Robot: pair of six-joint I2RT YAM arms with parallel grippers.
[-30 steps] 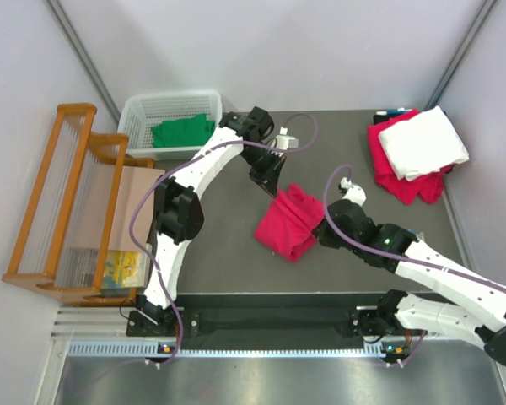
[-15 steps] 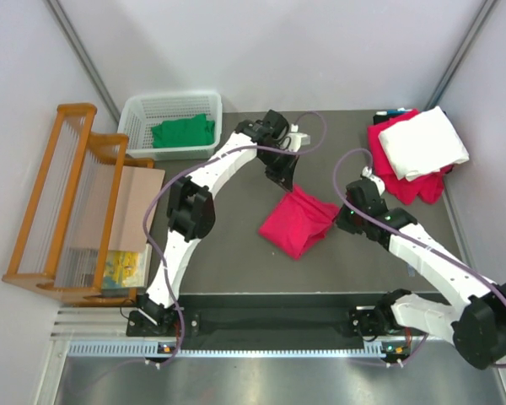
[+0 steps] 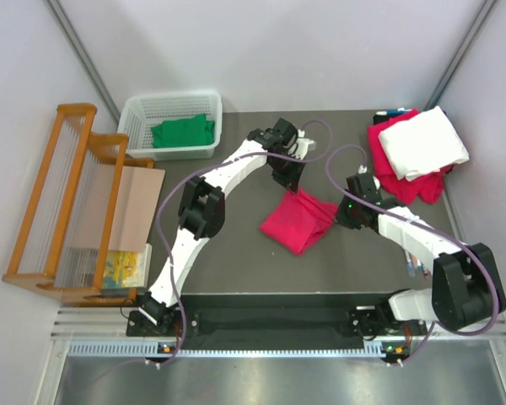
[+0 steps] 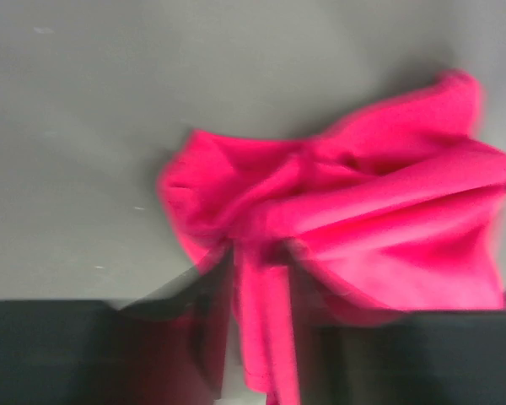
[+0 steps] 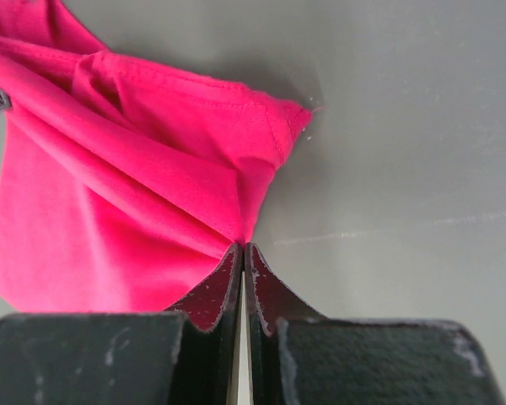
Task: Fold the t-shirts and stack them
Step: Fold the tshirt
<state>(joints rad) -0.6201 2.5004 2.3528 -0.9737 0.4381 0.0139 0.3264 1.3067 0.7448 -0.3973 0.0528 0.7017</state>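
Observation:
A crimson-pink t-shirt lies bunched in the middle of the dark table. My left gripper sits at its far edge. In the blurred left wrist view a strand of the pink cloth runs between the dark fingers. My right gripper is at the shirt's right corner. In the right wrist view its fingertips are pressed together where the pink folds converge. A green t-shirt lies in the basket. A folded white t-shirt rests on another crimson-pink one at the back right.
The white lattice basket stands at the back left. A wooden rack with cardboard stands off the table's left side. Small pens lie at the back right corner, behind the stack.
Both grippers moved right and toward the back with the pink shirt. The shirt came down and spread wider on the table. The right gripper stayed at the shirt's right corner.

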